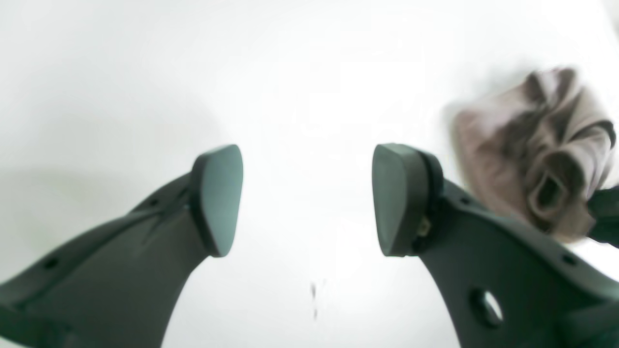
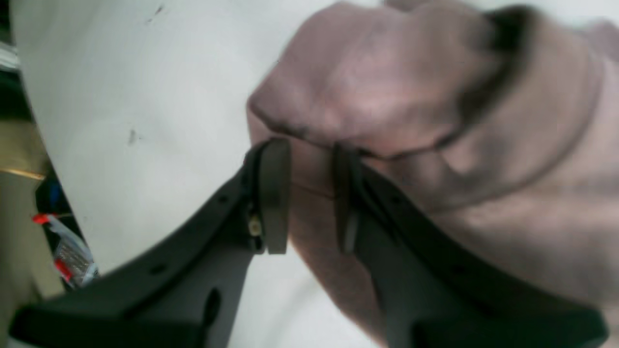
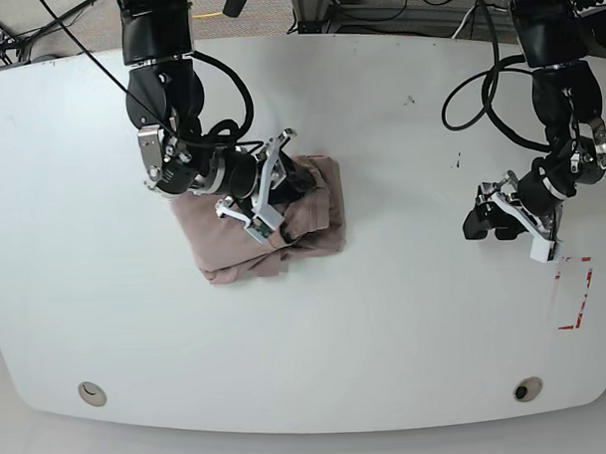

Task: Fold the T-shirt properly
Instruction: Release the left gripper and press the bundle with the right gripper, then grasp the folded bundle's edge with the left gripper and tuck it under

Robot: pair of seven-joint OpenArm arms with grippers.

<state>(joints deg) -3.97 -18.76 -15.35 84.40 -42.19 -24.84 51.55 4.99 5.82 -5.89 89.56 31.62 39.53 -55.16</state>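
The mauve T-shirt [image 3: 234, 251] lies bunched in a crumpled heap left of the white table's middle. My right gripper [image 3: 298, 183] reaches over the heap. In the right wrist view the gripper [image 2: 309, 193] has its jaws close together, with nothing pinched between them. My left gripper [image 3: 475, 224] hovers over bare table at the right, far from the shirt. In the left wrist view it [image 1: 307, 198] is partly open and empty, and the T-shirt [image 1: 532, 145] shows blurred at the far right.
A red dashed rectangle [image 3: 572, 292] is marked on the table [image 3: 406, 313] near its right edge. Two round fittings [image 3: 90, 394] [image 3: 528, 389] sit near the front edge. Cables hang behind the back edge. Clutter [image 2: 67, 251] lies beyond the table's side.
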